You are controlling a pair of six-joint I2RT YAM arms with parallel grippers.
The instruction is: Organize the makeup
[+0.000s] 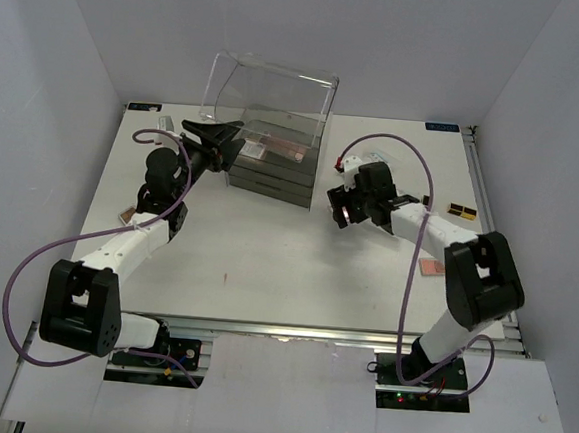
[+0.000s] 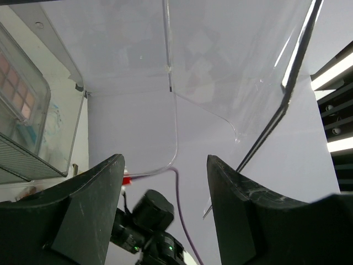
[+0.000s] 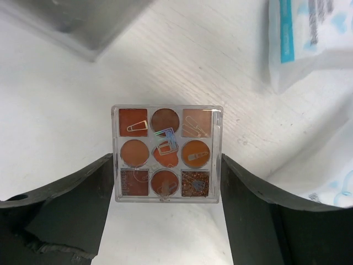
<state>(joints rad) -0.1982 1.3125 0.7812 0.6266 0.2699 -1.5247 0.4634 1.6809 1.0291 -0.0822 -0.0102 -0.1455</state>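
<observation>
A square clear palette (image 3: 166, 153) of brown and orange shades is held up off the white table. My right gripper (image 3: 166, 157) has a finger pressed against each of its side edges. Two white-and-blue packets (image 3: 311, 33) (image 3: 331, 171) lie just beyond and to the right of it. In the top view the right gripper (image 1: 343, 211) hangs in front of the box's right corner. My left gripper (image 1: 218, 143) sits at the left side of the clear box (image 1: 269, 100); it (image 2: 165, 160) is open with nothing between its fingers. A pink palette (image 2: 16, 91) lies in the box's top tray.
The box's clear lid (image 2: 231, 66) stands raised above dark drawers (image 1: 271, 173). A gold and black item and a pink palette (image 1: 431, 266) lie at the right of the table. A small pink item (image 1: 128, 216) lies by the left arm.
</observation>
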